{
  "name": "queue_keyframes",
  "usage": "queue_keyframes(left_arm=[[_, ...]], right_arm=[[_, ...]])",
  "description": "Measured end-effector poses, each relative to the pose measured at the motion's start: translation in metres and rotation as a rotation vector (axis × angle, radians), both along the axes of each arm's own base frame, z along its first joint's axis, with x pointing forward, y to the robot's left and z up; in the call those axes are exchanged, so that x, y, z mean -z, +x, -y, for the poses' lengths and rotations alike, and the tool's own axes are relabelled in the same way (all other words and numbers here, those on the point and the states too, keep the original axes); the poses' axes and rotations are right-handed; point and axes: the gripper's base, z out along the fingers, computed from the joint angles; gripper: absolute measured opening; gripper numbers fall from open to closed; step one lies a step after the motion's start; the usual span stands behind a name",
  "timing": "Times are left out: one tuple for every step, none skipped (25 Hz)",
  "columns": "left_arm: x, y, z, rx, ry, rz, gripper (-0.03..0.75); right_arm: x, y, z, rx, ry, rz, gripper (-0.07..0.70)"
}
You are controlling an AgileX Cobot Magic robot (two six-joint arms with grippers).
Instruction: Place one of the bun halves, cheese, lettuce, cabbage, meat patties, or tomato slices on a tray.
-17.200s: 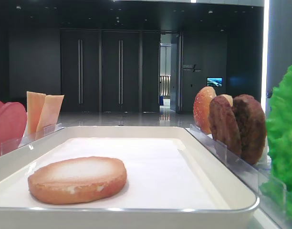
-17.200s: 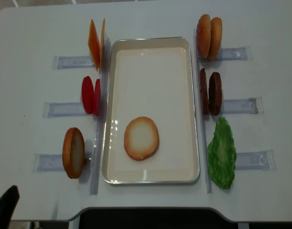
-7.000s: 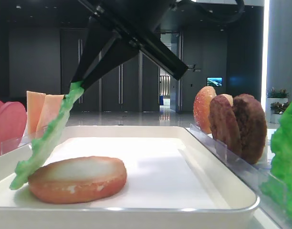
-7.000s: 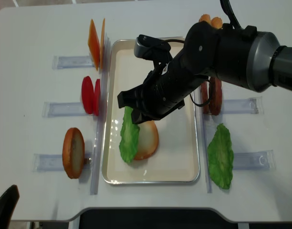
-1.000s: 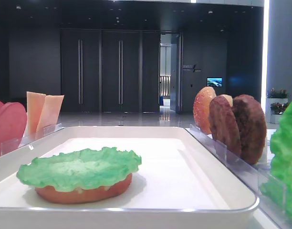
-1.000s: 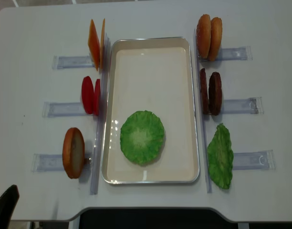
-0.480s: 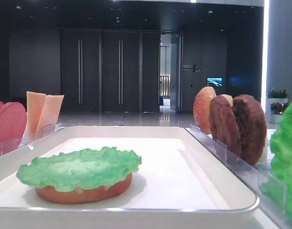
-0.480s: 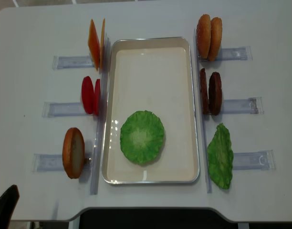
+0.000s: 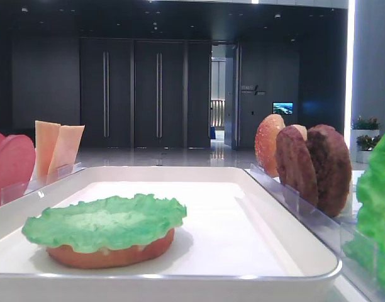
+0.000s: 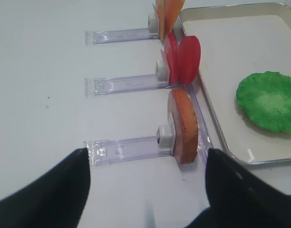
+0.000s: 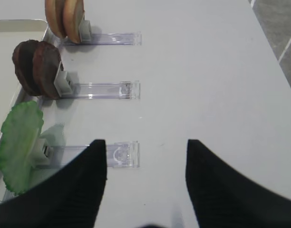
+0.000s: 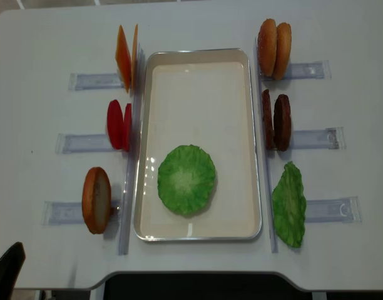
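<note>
The white tray (image 12: 198,56) holds a bun half (image 9: 111,255) with a flat green lettuce (image 12: 186,180) leaf lying over it. Beside the tray, standing in clear holders, are cheese (image 12: 126,57), tomato slices (image 12: 119,125) and a bun half (image 12: 96,200) on the left, and bun halves (image 12: 274,49), meat patties (image 12: 276,122) and a frilly green leaf (image 12: 289,204) on the right. I cannot tell whether that leaf is the cabbage. My right gripper (image 11: 145,142) hangs open over bare table right of the holders. My left gripper (image 10: 146,152) is open, empty, near the left bun half (image 10: 183,126).
Clear plastic holder rails (image 12: 329,209) stick out from both sides of the tray across the white table (image 12: 41,50). The table's front edge (image 12: 198,275) runs just below the tray. Only the tip of my left gripper shows in the overhead view.
Earlier the right gripper carried the lettuce over the tray; the leaf now lies on the bun half and the arm has drawn back. Nothing has moved in the last second.
</note>
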Motion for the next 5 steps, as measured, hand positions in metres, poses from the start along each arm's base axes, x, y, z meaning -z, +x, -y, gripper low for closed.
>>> queue_keyframes(left_arm=[[0.0,0.0,0.0,0.0,0.0,0.0,0.576],[0.0,0.0,0.0,0.0,0.0,0.0,0.576],[0.0,0.0,0.0,0.0,0.0,0.0,0.576],[0.0,0.0,0.0,0.0,0.0,0.0,0.576],[0.0,0.0,0.0,0.0,0.0,0.0,0.576]], right_arm=[[0.0,0.0,0.0,0.003,0.0,0.0,0.363],[0.0,0.0,0.0,0.004,-0.001,0.0,0.363],[0.0,0.0,-0.0001,0.007,-0.001,0.0,0.363],[0.0,0.0,-0.0002,0.016,-0.001,0.0,0.363],[0.0,0.0,-0.0003,0.027,-0.001,0.0,0.363]])
